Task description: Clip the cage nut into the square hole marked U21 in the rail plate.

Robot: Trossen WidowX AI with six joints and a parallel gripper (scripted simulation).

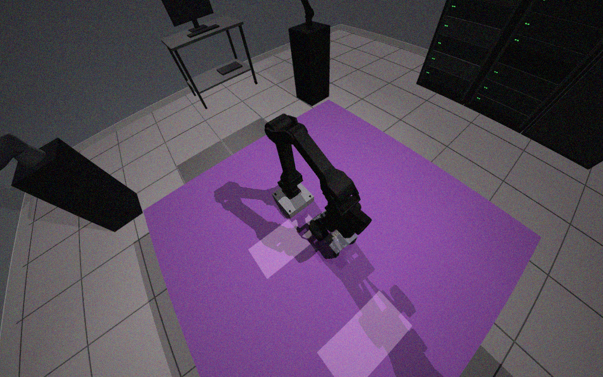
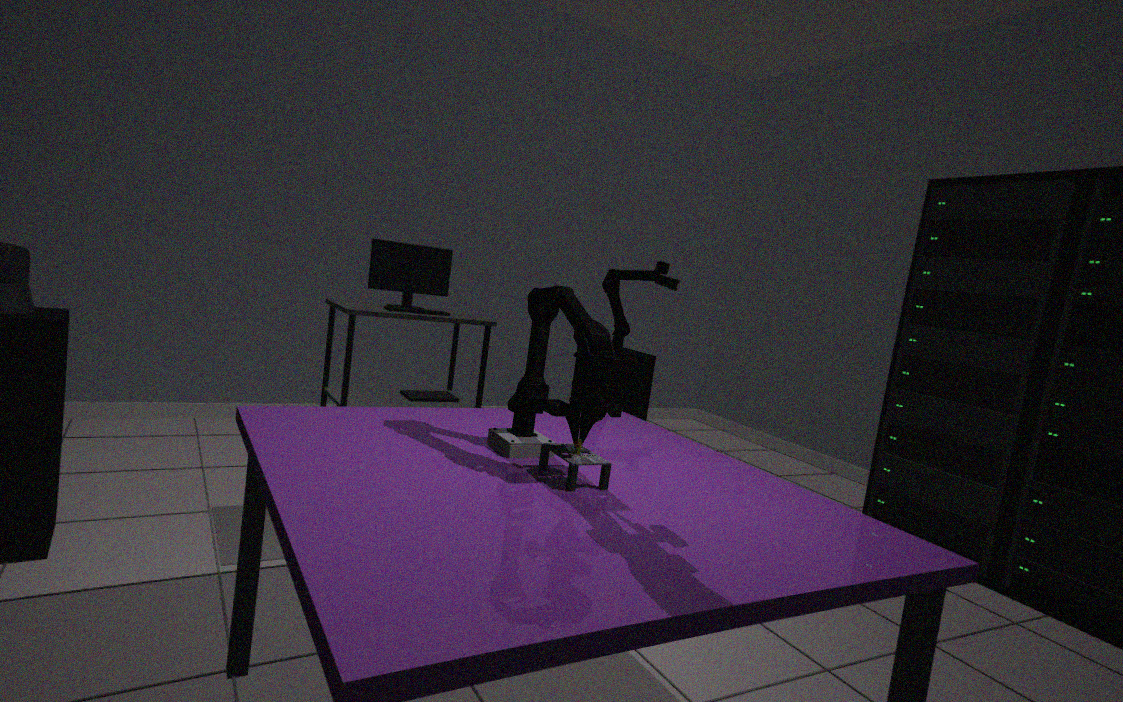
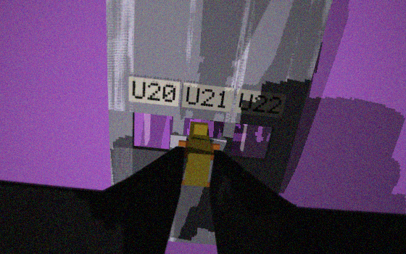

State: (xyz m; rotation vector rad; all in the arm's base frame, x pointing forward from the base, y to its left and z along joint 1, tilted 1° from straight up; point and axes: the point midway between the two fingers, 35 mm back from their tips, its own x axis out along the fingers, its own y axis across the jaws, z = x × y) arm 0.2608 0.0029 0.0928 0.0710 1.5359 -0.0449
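and we're at the rail plate [image 1: 344,241] [image 2: 597,460] [image 3: 159,43], folks, up on its short dark legs on the purple table [image 1: 228,290] [image 2: 460,523] [image 3: 43,91]. the pincer [image 1: 331,232] [image 2: 578,443] [image 3: 197,157] is right over it, pointing down, clenched on the cage nut [image 2: 579,450] [image 3: 198,170], yellow w/ orange edges, one dark finger on each side. wrist cam has the nut by the u21 hole [image 3: 217,128], its yellow end covering part of the opening, pale tabs poking out l. & r. of it. how deep it sits, or whether it's touching the plate, is hard to call in this dim, grainy pic.

labels on the plate read u20 [image 3: 154,91], u21 [image 3: 206,97], u22 [image 3: 260,102], l. to r. in the wrist view, each w/ its hole below. u20's hole [image 3: 152,130] shows purple thru it; u22's hole [image 3: 253,141] is mostly in shadow. so: nut not released, the pincer's got it!

the arm [image 1: 312,150] [image 2: 539,349] arches up & over from its pale base [image 1: 290,210] [image 2: 508,446], near the plate, w/ shadows falling across the table on both sides of the plate. well beyond the plate: server racks [image 1: 575,117] [image 2: 984,349] w/ green lights, plus a side desk [image 1: 172,43] [image 2: 469,319] & monitor [image 1: 186,11] [image 2: 410,268].
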